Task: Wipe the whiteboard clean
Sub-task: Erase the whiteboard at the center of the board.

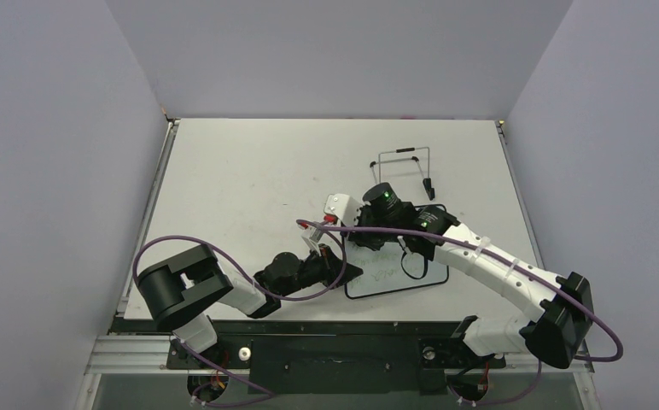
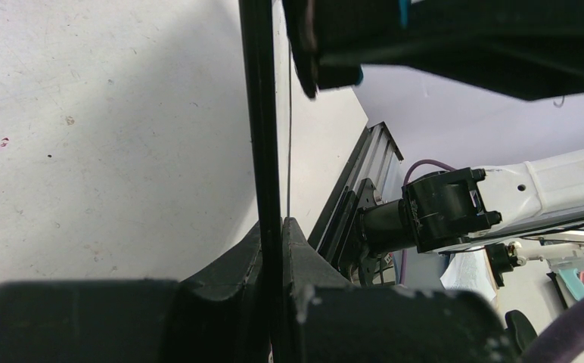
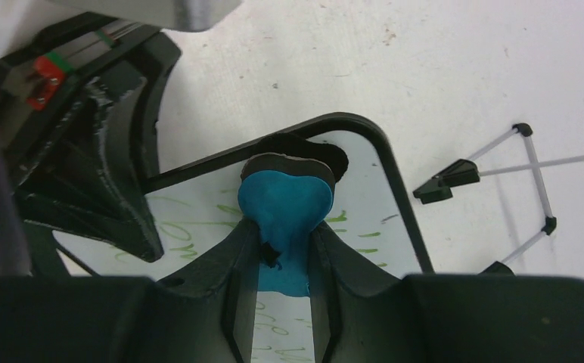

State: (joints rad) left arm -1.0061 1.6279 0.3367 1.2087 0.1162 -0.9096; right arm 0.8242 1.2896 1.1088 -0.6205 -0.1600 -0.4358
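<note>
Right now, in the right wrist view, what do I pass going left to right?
First the left gripper clamped on the whiteboard edge → blue eraser pinched in the right gripper → wire stand. The whiteboard spans the middle, so it is unplaced.

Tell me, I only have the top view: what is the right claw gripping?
Observer: The right claw is shut on a blue eraser.
Operator: Any writing on the board?
Observer: Yes, green writing shows on the whiteboard, on both sides of the eraser.
Operator: And the left claw?
Observer: The left claw pinches the whiteboard's black frame.
</note>
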